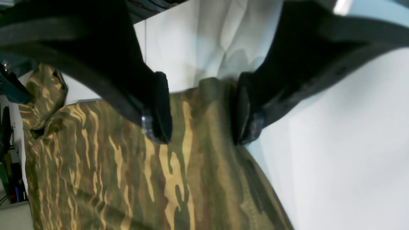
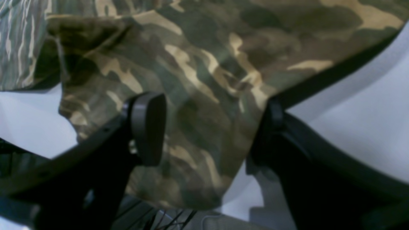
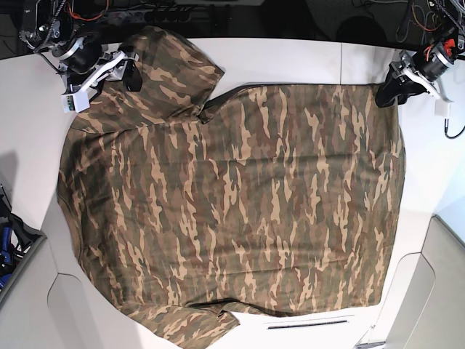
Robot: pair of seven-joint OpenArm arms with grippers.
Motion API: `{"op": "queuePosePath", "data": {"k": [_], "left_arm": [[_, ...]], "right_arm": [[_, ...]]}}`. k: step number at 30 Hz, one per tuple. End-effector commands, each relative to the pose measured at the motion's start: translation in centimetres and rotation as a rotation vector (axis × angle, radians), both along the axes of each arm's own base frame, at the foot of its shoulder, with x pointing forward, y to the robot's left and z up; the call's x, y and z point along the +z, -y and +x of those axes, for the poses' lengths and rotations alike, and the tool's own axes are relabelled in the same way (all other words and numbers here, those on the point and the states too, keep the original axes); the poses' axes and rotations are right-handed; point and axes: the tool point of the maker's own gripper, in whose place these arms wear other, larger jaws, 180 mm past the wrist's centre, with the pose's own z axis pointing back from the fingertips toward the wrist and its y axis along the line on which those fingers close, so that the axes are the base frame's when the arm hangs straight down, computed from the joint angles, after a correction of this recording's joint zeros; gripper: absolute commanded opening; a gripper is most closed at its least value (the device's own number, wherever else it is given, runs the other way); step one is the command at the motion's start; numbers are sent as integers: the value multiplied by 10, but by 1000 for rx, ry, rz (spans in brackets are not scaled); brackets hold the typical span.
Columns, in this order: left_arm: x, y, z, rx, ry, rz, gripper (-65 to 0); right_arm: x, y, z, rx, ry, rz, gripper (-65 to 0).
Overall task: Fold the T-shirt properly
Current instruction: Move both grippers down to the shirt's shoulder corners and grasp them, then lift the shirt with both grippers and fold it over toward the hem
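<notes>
Base view: the T-shirt (image 3: 232,203) lies spread flat over most of a white desk (image 3: 290,58), its camouflage front reaching from the far edge almost to the near one. One sleeve is at the far left corner, another at the near edge. The desk top is made of several white panels with seams between them, and its near corners are rounded. Beyond the far edge the room is dark, with cables and arm mounts at both far corners. At the left edge, low down, a dark rack holds blue and black items. The right gripper (image 3: 129,73) sits at the far left, on the sleeve; the left gripper (image 3: 386,93) sits at the far right, at the shirt's corner.

Left wrist view: the left fingers (image 1: 159,108) stand apart over the shirt's edge, cloth lying between them but not pinched. White desk fills the right side, and shadows lie on it past the shirt's edge. Tools and clutter show at the far left.

Right wrist view: the right fingers (image 2: 148,127) are spread wide, with a fold of the sleeve hanging between them. White desk shows on both sides, and dark cables run below the cloth.
</notes>
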Motion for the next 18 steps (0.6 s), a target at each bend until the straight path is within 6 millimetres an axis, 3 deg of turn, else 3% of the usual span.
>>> {"op": "queuePosePath", "data": {"k": [1,4,6,7,11,12,18], "left_arm": [[-20,-3,-27,-41,-135,55,-390],[-16,-6,-20,-21,-96,58,-577],[-13,-8,-14,-3,-64,61,-643],[-11,-9,-11,6,-47,62,-650],[-7,-11,-4,25,-7,63,-650],[-7,-11,-4,24,-7,63,-650],[9,-11,9,43,50,19,-650]], "right_arm": [[-9,1,-18,23,-84,-18,-256],[-9,1,-18,23,-83,-18,-256],[-9,1,-18,23,-83,-19,-256],[-9,1,-18,23,-84,-19,-285],[-9,1,-18,23,-84,-19,-609],[-9,1,-18,22,-83,-19,-650],[-3,1,-13,23,-62,-22,-650]]}}
